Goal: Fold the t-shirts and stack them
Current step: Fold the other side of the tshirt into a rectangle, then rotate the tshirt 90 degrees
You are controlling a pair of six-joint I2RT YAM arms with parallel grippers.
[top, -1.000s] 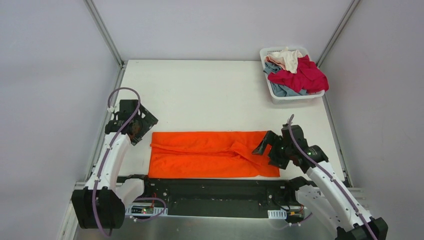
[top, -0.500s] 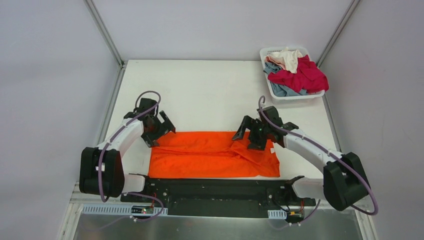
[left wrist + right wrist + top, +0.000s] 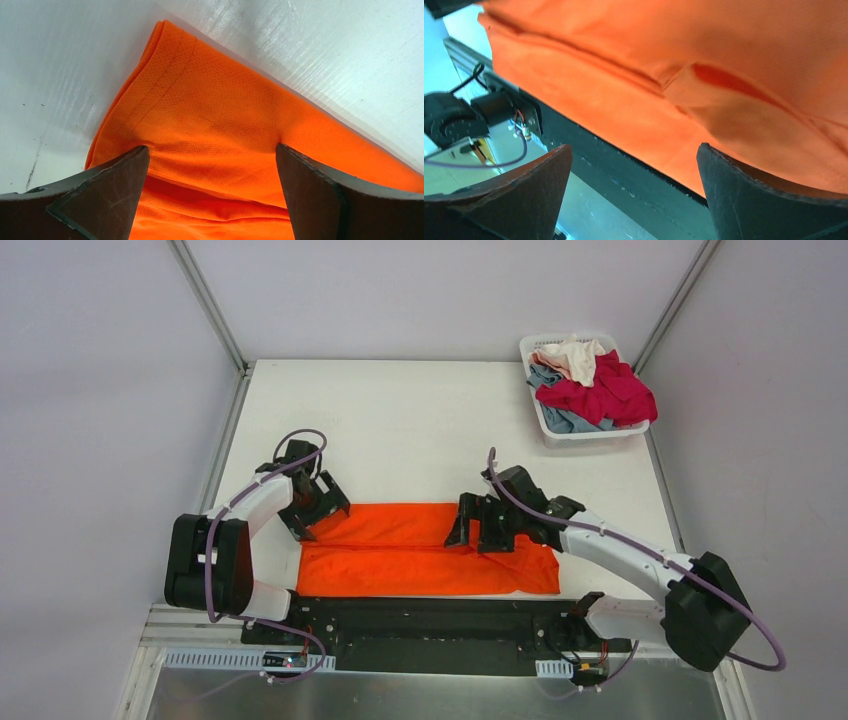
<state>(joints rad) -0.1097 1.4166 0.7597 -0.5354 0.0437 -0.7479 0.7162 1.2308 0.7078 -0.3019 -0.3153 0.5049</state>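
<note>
The orange t-shirt (image 3: 420, 550) lies folded into a long strip near the table's front edge. My left gripper (image 3: 312, 512) is open over its far-left corner, and the left wrist view shows that corner (image 3: 210, 115) between the spread fingers (image 3: 105, 195). My right gripper (image 3: 470, 530) is open above the strip's middle, right of centre. The right wrist view shows the orange cloth (image 3: 704, 80) and its folds beyond the open fingers (image 3: 749, 200). Crimson (image 3: 600, 390), grey-blue (image 3: 570, 420) and cream (image 3: 575, 355) shirts lie heaped in the basket.
The white slotted basket (image 3: 545, 420) stands at the far right corner of the white table (image 3: 400, 430). A black rail (image 3: 430, 620) runs along the table's front edge, just below the shirt. Grey walls enclose the table on three sides.
Both arms swung in from the table's sides to the shirt. The left gripper came down onto the far-left corner. The right gripper moved left from the right end to above the middle.
</note>
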